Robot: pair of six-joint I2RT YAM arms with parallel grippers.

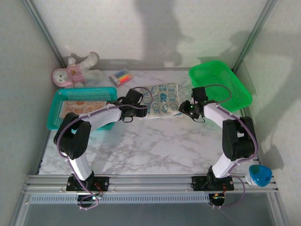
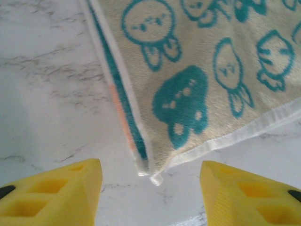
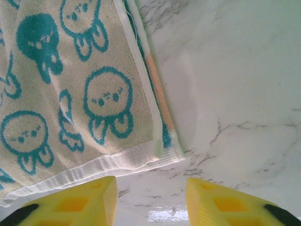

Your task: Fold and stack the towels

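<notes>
A folded white towel with blue bunny prints (image 1: 161, 99) lies flat on the marble table. An orange edge of its lower layer shows, also along its side (image 3: 158, 89) in the right wrist view. My left gripper (image 1: 139, 110) stands open just off the towel's near left corner (image 2: 151, 172), with nothing between its yellow fingers (image 2: 59, 193). My right gripper (image 1: 185, 109) is open just off the near right corner (image 3: 178, 157), and bare marble lies between its fingers (image 3: 230, 202). A pale peach towel (image 1: 85, 104) lies in the teal basket.
The teal basket (image 1: 56, 112) stands at the left beside my left arm. A green basket (image 1: 235, 82) stands at the back right. A pink-and-white plush toy (image 1: 70, 71) and a pack of markers (image 1: 120, 76) lie at the back left. A blue-and-white object (image 1: 259, 175) sits by the right base.
</notes>
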